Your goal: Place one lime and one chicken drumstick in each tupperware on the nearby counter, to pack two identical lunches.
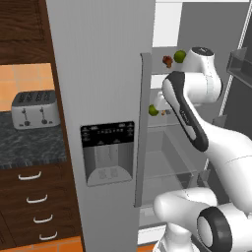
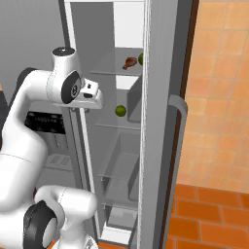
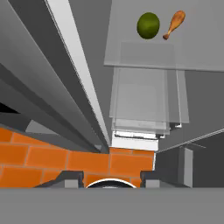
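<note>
The fridge point(image 1: 103, 74) is a smooth grey slab with a dark dispenser panel point(image 1: 107, 152) set in its closed door and clear glass shelves point(image 2: 119, 125) inside the open half. On an upper shelf a round green lime point(image 1: 180, 55) lies just beside a brown, club-shaped chicken drumstick point(image 1: 168, 61); a second lime point(image 1: 153, 110) sits on the shelf below, partly behind the white arm point(image 1: 189, 110).

The hand view looks down the stacked shelves to orange brick-pattern floor tiles point(image 3: 52, 162), with a lime point(image 3: 148, 25) and drumstick point(image 3: 174, 24) side by side near its top. The fingers point(image 3: 72, 179) show as two dark tips set well apart with nothing between them.

Only the left base view takes in the bench point(image 1: 29, 145), dark marbled stone over wood drawers with curved silver handles point(image 1: 29, 175), carrying a silver toaster point(image 1: 35, 109). The right base view adds the open door's long grey handle point(image 2: 177, 146) and an orange tiled wall point(image 2: 221, 92).
</note>
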Robot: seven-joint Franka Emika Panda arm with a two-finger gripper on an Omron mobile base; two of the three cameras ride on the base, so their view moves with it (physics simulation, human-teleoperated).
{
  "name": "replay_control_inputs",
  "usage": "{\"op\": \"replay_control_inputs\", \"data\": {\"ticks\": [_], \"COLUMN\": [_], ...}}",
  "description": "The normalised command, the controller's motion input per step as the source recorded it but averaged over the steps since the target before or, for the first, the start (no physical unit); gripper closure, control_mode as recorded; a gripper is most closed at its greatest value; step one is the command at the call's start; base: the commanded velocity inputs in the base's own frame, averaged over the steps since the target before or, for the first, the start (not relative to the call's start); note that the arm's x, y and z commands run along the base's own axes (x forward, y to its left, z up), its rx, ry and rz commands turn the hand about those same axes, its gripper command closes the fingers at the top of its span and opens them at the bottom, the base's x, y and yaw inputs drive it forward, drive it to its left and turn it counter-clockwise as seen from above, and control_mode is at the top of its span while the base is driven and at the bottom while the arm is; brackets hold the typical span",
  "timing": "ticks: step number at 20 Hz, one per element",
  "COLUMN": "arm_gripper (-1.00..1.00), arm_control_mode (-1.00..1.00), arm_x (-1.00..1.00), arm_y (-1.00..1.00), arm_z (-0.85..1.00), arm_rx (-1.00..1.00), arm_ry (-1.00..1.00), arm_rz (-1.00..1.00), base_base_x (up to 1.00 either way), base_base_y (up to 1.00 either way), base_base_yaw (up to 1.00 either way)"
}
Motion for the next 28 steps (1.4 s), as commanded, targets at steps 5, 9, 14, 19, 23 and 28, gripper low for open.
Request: {"op": "replay_control_inputs", "data": {"ticks": [5, 9, 14, 19, 23, 28], "arm_gripper": [-1.0, -1.0, -1.0, -1.0, -1.0, -1.0], "arm_control_mode": [-1.0, -1.0, -1.0, -1.0, -1.0, -1.0], "arm_x": [-0.47, -0.33, -0.04, 0.14, 0.32, 0.62], "arm_y": [-0.06, -0.06, -0.34, -0.4, -0.37, -0.16], "arm_z": [0.0, 0.29, 0.52, 0.73, 0.58, 0.14], "arm_rx": [0.0, 0.01, 0.03, 0.0, 0.0, 0.0], "arm_ry": [-0.11, -0.53, -0.32, -0.09, 0.0, 0.05], "arm_rz": [-0.01, 0.0, -0.03, -0.06, 0.0, 0.0], "base_base_x": [0.0, 0.0, 0.0, 0.0, 0.0, 0.0], "base_base_y": [0.0, 0.0, 0.0, 0.0, 0.0, 0.0], "base_base_yaw": [0.0, 0.0, 0.0, 0.0, 0.0, 0.0]}}
